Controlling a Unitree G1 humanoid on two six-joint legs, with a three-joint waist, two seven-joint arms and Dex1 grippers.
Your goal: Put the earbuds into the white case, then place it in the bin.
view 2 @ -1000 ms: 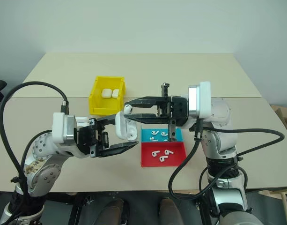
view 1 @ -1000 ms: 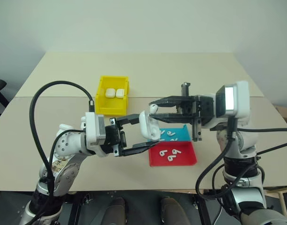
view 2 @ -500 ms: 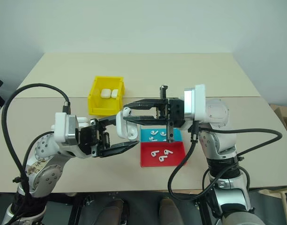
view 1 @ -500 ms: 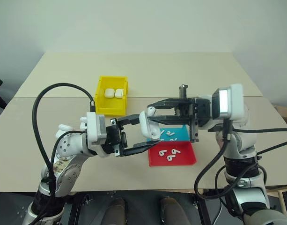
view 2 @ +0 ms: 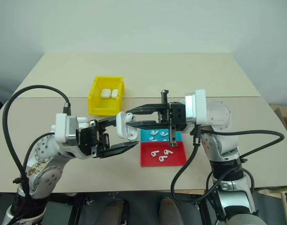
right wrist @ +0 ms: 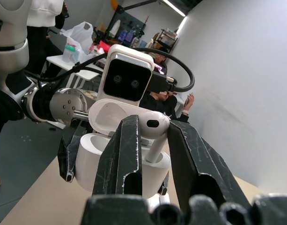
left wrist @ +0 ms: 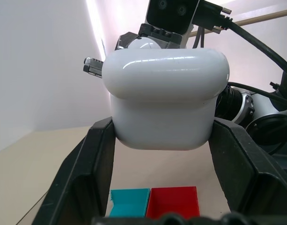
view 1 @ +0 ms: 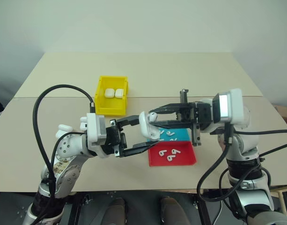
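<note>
My left fingers (view 1: 144, 137) clamp the open white case (view 1: 147, 125) above the worktop (view 1: 190, 70), near its front edge; my right fingers (right wrist: 152, 140) pinch an earbud (right wrist: 152, 129), its stem over the case.

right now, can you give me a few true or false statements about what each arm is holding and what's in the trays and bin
1. The left gripper holds a white case with its lid open. True.
2. The right gripper holds nothing. False: its jaws pinch an earbud just above the open case.
3. The yellow bin holds two white cases. True.
4. The red tray holds no earbuds. False: several earbuds lie in it.
5. The blue tray sits beside the red tray, touching it. True.
</note>
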